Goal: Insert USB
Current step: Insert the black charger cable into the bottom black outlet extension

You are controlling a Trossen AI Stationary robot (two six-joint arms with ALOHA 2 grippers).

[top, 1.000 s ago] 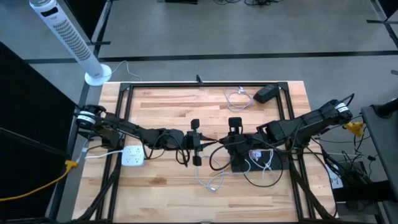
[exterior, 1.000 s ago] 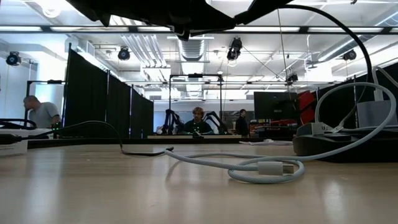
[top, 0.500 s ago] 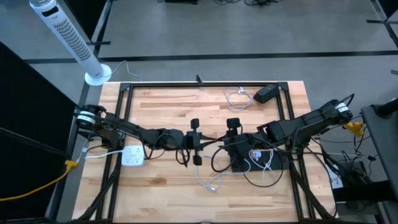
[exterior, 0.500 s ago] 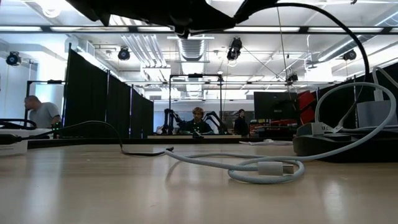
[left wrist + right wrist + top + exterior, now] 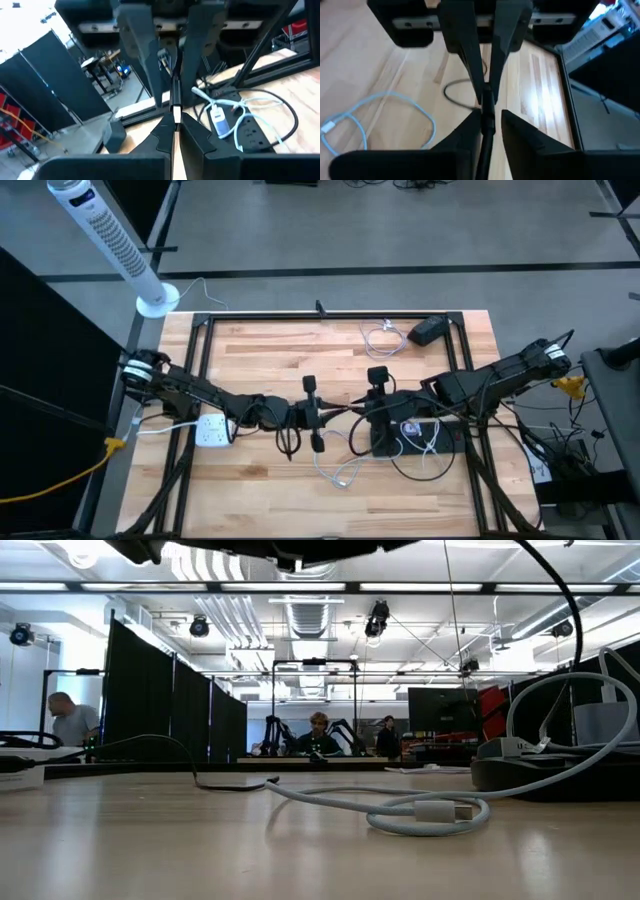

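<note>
High view: we see both grippers meet mid-bench. The left gripper (image 5: 318,416) is closed on a black cable (image 5: 175,102); the right gripper (image 5: 362,412) pinches it too. The power strip (image 5: 420,437) is just beside; insertion seems not yet done.

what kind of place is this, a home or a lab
Most likely a robotics lab or workshop, not a home: black curtain partitions divide an open hall, exposed ducts and pipes run across the ceiling, and a person sits at another dark robot arm rig farther back.
</note>
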